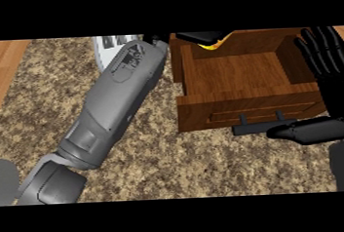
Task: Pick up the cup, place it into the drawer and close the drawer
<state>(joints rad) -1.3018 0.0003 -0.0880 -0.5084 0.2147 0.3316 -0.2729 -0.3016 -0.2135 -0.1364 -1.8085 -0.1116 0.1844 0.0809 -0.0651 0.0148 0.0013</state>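
Observation:
The wooden drawer stands pulled open on the speckled counter, its dark handle facing me. My left forearm crosses from the lower left to the top middle. At the top edge my left hand is curled over a yellow cup, of which only a small part shows, above the drawer's back left corner. My right hand is open, fingers straight up along the drawer's right wall, with its thumb lying just in front of the drawer front beside the handle.
A pale grey ribbed object lies at the top, partly hidden behind my left forearm. A wooden strip runs along the counter's left side. Speckled counter stretches in front of the drawer.

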